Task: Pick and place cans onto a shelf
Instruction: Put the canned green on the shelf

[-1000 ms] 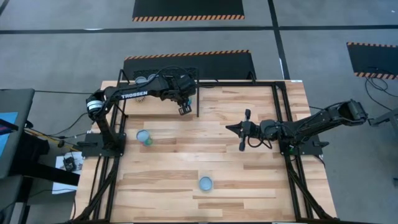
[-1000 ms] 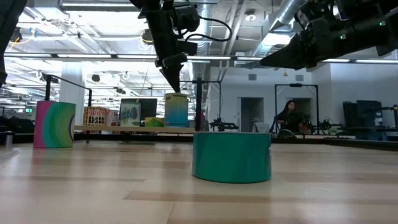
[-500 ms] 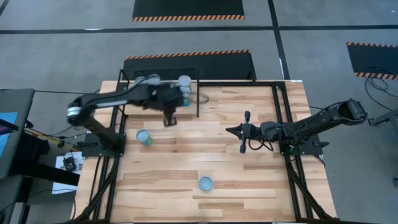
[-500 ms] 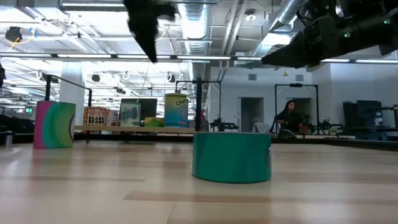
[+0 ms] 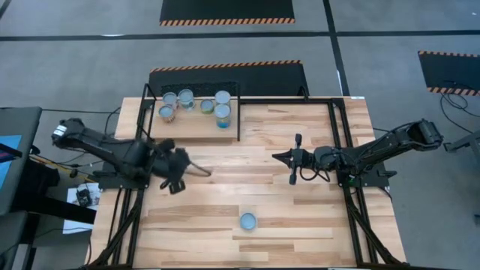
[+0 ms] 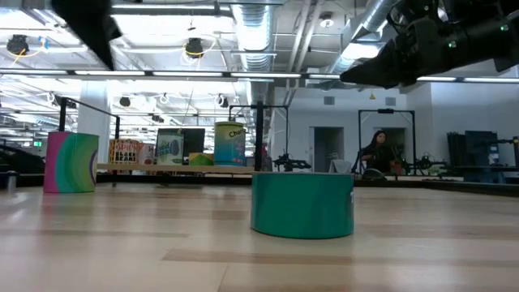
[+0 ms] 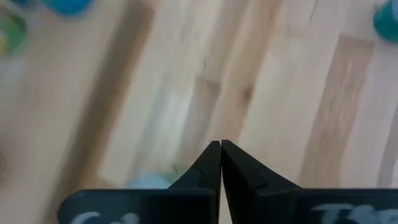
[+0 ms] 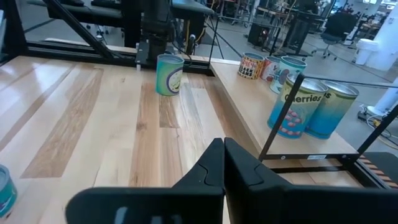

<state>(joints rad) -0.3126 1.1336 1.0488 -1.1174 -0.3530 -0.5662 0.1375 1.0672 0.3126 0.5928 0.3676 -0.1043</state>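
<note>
i see my left gripper (image 5: 196, 169) pinched shut at nine o'clock, perhaps above a blurred pale can, six round-topped cans (image 5: 223, 111) on the black-framed light-wood shelf (image 5: 196, 129) at eleven, right gripper (image 5: 281, 157) shut.

6 upright cans (image 5: 223, 98) on shelf (image 5: 196, 124).

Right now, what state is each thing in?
Left gripper: fingers shut, empty, over the table.
Right gripper: fingers shut, empty, waiting on the right.
Shelf: holding several cans.
Shelf cans: upright.
Teal can: upright on the table, untouched.
Green can: upright on the table, not yet shelved.
</note>
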